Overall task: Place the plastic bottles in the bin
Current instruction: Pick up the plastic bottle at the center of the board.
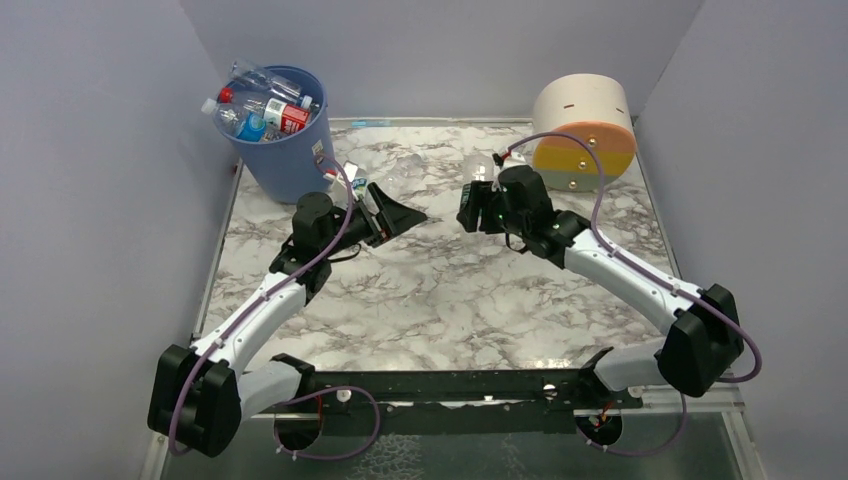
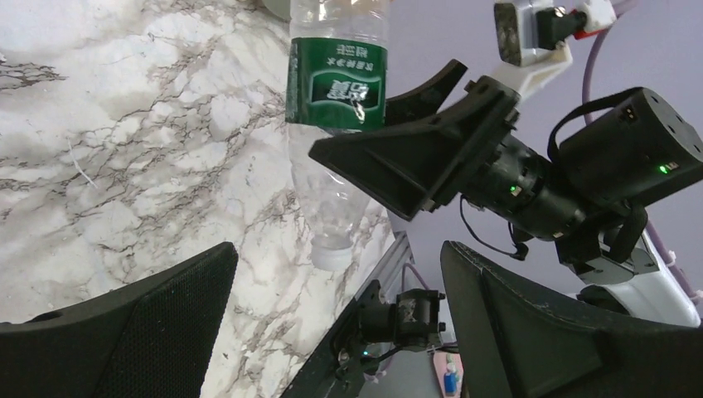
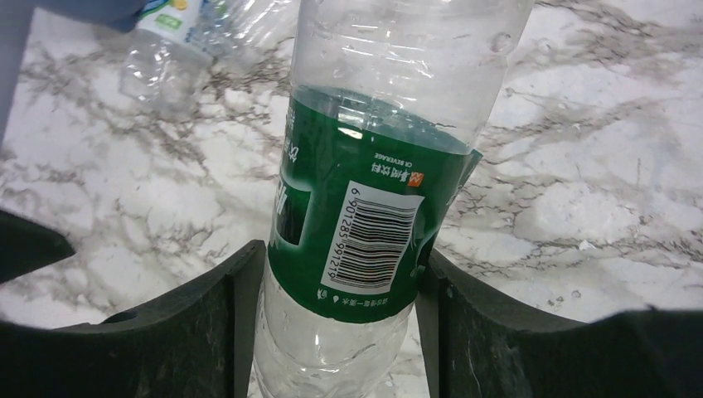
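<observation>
My right gripper (image 3: 340,253) is shut on a clear bottle with a green label (image 3: 365,215), its fingers (image 3: 207,323) pressing on both sides of the label. The left wrist view shows the same bottle (image 2: 336,79) held by the right gripper's black fingers (image 2: 406,157). My left gripper (image 2: 340,253) is open and empty, facing that bottle from close by. From above, the left gripper (image 1: 390,215) and right gripper (image 1: 465,205) are near each other at mid-table. The blue bin (image 1: 285,160) stands at the back left with several bottles (image 1: 265,105) inside.
A second clear bottle with a yellow-green label (image 3: 166,46) lies on the marble table (image 1: 450,290) near the bin. The cream-orange-yellow drum (image 1: 583,130) stands at the back right. Grey walls enclose the table on three sides.
</observation>
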`<state>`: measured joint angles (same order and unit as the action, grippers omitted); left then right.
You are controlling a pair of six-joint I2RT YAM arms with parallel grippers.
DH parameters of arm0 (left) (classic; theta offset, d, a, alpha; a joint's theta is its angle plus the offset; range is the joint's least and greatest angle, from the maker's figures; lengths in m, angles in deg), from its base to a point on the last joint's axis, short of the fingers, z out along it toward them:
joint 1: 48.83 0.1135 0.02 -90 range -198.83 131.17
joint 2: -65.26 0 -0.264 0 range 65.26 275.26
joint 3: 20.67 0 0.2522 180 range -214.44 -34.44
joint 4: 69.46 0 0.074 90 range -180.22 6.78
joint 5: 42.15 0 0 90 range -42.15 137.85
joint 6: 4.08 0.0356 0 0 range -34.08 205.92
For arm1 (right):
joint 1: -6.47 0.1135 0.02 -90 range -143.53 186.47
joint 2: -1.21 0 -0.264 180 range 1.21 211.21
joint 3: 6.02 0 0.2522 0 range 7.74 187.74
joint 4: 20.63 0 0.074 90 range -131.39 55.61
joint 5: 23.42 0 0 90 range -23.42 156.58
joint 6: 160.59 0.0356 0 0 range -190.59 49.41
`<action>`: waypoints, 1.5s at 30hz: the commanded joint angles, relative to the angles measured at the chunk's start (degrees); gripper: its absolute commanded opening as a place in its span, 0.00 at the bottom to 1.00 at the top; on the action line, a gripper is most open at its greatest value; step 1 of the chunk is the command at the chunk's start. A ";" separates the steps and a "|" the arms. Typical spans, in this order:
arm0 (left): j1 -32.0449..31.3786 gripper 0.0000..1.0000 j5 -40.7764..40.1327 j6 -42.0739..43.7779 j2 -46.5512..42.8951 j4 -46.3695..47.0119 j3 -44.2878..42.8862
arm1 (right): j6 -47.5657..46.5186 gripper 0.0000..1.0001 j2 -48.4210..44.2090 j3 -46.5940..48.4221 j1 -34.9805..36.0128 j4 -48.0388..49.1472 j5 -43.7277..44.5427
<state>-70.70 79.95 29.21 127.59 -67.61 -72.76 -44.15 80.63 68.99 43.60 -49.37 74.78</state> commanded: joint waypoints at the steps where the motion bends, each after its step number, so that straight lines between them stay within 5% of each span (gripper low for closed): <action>1: 0.02 0.99 1.92 -2.31 0.73 3.75 -1.97 | -5.70 0.59 -3.45 -1.36 0.62 4.05 -9.96; 18: -0.02 0.99 2.26 -1.83 0.89 3.97 -1.48 | -13.80 0.60 -2.46 3.29 5.78 1.63 -21.28; 38: 0.03 0.99 -0.36 -1.01 -0.75 2.53 -1.11 | -15.54 0.60 2.30 8.79 12.69 -2.04 -17.79; 45: -0.01 0.85 -1.25 0.37 -1.10 0.50 -1.75 | -15.40 0.60 2.71 8.62 12.88 -1.71 -17.26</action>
<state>-70.70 79.99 28.16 127.72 -66.47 -73.33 -58.71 82.34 76.03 56.01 -50.97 56.14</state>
